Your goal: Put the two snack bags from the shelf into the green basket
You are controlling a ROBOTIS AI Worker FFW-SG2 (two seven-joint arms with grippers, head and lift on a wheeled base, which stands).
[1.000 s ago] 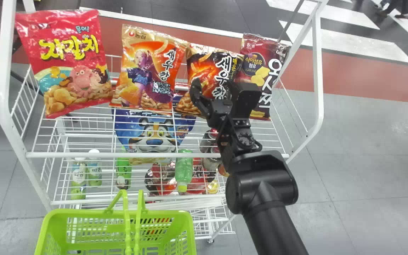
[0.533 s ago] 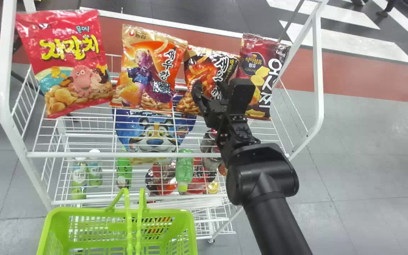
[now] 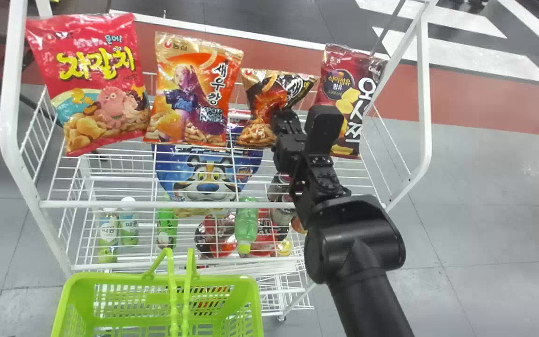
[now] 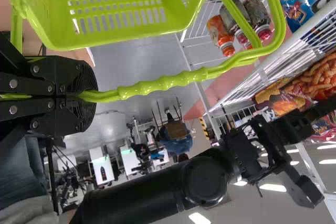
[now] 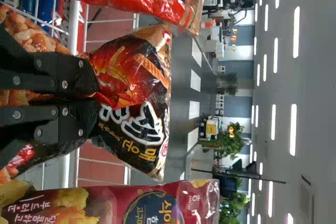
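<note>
Black, likely light and crushable, the bag [image 5: 134, 80] is showing creases where my right gripper [image 5: 94, 98] is pinching its middle.

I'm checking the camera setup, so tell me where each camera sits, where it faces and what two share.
Head view: on the head, facing forward and down at the white rack and green basket; the right arm and right claw show.
Left wrist view: on the left wrist, facing along the left claw past the basket handle; the right arm shows beyond.
Right wrist view: on the right wrist, facing along its claw over the pinched bag.
Head and right wrist views share that bag.
</note>
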